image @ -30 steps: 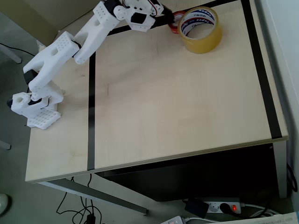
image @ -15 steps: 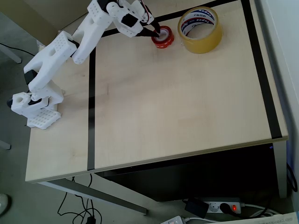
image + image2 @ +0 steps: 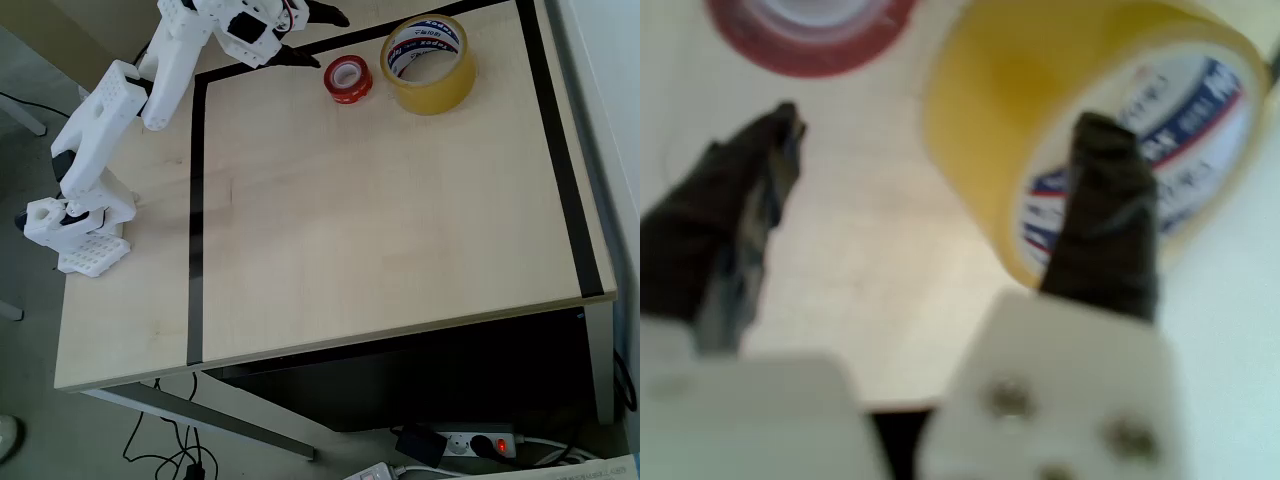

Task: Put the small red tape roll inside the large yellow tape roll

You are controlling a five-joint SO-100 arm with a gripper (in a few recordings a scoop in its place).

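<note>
The small red tape roll (image 3: 347, 78) lies flat on the table, just left of the large yellow tape roll (image 3: 428, 62), with a narrow gap between them. My gripper (image 3: 318, 33) hovers open at the table's far edge, up and left of the red roll, holding nothing. In the wrist view the gripper (image 3: 940, 120) has its dark fingers (image 3: 740, 210) spread wide. There the red roll (image 3: 810, 35) is at the top left edge, and the yellow roll (image 3: 980, 130), with its blue and red printed core, is behind the right finger.
Black tape lines (image 3: 196, 210) cross the wooden table (image 3: 380, 240). The white arm base (image 3: 75, 225) stands at the left edge. The table's right edge runs close to the yellow roll. A power strip (image 3: 470, 442) lies on the floor below.
The gripper carried the red roll left, away from the yellow roll, set it on the table, opened and drew back up and left. The yellow roll has not moved.
</note>
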